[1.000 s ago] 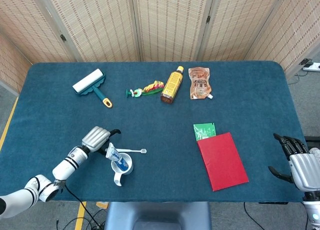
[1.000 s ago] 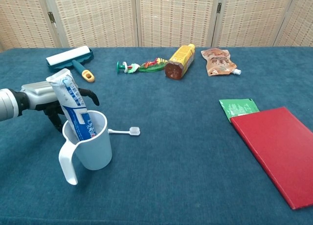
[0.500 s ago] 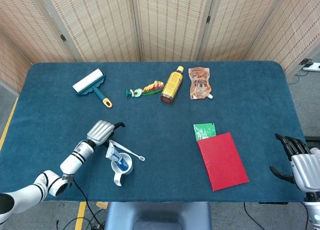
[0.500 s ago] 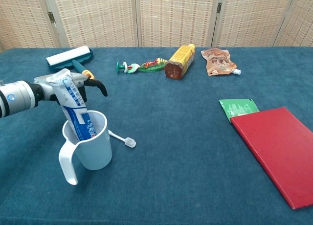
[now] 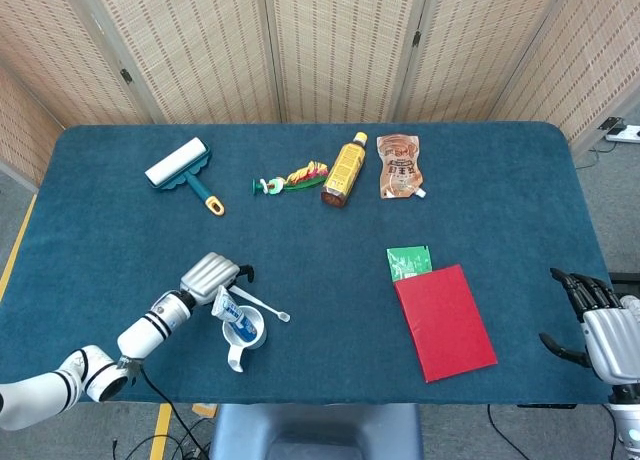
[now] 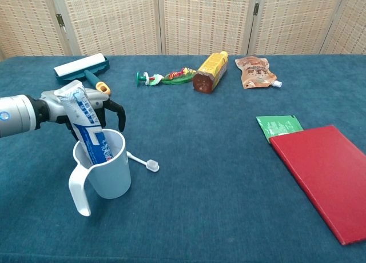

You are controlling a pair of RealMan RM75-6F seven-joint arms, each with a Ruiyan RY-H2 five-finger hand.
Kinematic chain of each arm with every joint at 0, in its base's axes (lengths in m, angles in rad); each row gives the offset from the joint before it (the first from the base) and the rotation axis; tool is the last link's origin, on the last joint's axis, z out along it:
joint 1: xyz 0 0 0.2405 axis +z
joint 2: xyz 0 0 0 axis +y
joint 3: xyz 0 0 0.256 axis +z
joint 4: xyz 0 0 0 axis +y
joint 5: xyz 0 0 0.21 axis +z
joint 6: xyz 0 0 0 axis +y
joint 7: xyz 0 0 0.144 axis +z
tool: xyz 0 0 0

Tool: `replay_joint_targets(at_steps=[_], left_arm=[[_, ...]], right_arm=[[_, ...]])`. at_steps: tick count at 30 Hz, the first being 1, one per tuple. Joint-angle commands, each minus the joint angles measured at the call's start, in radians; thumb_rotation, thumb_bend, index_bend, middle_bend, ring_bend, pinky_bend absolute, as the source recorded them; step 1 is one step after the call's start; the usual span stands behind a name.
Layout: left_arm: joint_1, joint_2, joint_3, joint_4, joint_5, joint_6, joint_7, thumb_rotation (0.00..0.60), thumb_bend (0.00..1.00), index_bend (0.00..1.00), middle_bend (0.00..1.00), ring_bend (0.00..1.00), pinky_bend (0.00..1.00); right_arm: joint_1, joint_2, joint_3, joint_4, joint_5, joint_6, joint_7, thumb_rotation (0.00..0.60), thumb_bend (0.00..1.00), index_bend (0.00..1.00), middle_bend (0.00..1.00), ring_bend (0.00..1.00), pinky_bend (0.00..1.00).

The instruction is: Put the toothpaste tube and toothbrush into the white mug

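Note:
The white mug (image 5: 244, 333) (image 6: 106, 170) stands near the table's front left, handle toward me. The blue-and-white toothpaste tube (image 5: 231, 309) (image 6: 86, 121) stands tilted inside it. A white toothbrush (image 5: 263, 304) (image 6: 143, 162) lies flat on the cloth just right of the mug, head toward the right. Its handle end runs behind the mug and tube. My left hand (image 5: 211, 274) (image 6: 91, 104) hovers behind the mug, fingers bent down over that handle end; whether they pinch it is hidden. My right hand (image 5: 601, 325) hangs off the table's right front edge, fingers apart, holding nothing.
A red book (image 5: 444, 321) (image 6: 330, 175) and green packet (image 5: 409, 262) lie at the right. Along the back are a lint roller (image 5: 181, 168), a colourful toy (image 5: 294, 177), a yellow bottle (image 5: 345, 168) and an orange pouch (image 5: 400, 165).
The toothbrush swung from lying sideways to pointing diagonally toward me. My left hand shifted right and a little nearer, staying over the handle end. The right hand stayed put.

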Motion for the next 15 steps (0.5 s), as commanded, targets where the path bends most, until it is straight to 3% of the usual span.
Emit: replay_joint_targets(at_steps=[1,15], left_arm=[[-0.011,-0.005,-0.005,0.0,-0.016,-0.022,0.019,0.6,0.19,0.43,0.97,0.86,1.0],[-0.047,-0.054,-0.018,0.039,-0.046,-0.086,0.035,0.6,0.32,0.5,0.98,0.87,1.0]], right_arm=[[-0.002,-0.001,-0.001,0.004,0.002,0.002,0.003,0.6,0.09,0.09,0.21,0.17,0.18],[-0.007,-0.003,-0.001,0.015,0.008,0.002,0.013,0.6,0.09,0.09,0.21,0.17,0.18]])
